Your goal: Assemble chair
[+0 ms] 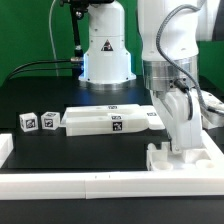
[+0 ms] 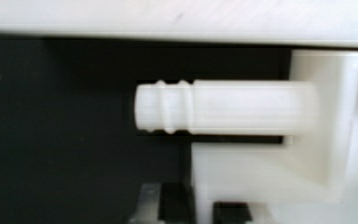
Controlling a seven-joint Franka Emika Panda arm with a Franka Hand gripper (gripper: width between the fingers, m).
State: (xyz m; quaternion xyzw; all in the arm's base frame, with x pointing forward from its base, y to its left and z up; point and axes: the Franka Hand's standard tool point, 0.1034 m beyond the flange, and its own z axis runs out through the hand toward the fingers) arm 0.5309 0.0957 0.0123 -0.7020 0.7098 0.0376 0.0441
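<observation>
gripper (image 1: 178, 143) clenched, low over white block (image 1: 182, 158) beside rail (image 1: 80, 182); cannot tell if pinching anything. ridged leg (image 2: 220, 108) looks seated sideways in block. slab (image 1: 108, 121) and two small cubes (image 1: 28, 122) loose on table (image 1: 40, 95). most assembly left.

A black table (image 1: 30, 100) fills the scene under bright, even light. A plain green wall (image 1: 22, 30) stands behind it. Black cables (image 1: 45, 64) trail along its far side at the exterior view's left. A long white rail (image 1: 70, 187) borders the near edge.
</observation>
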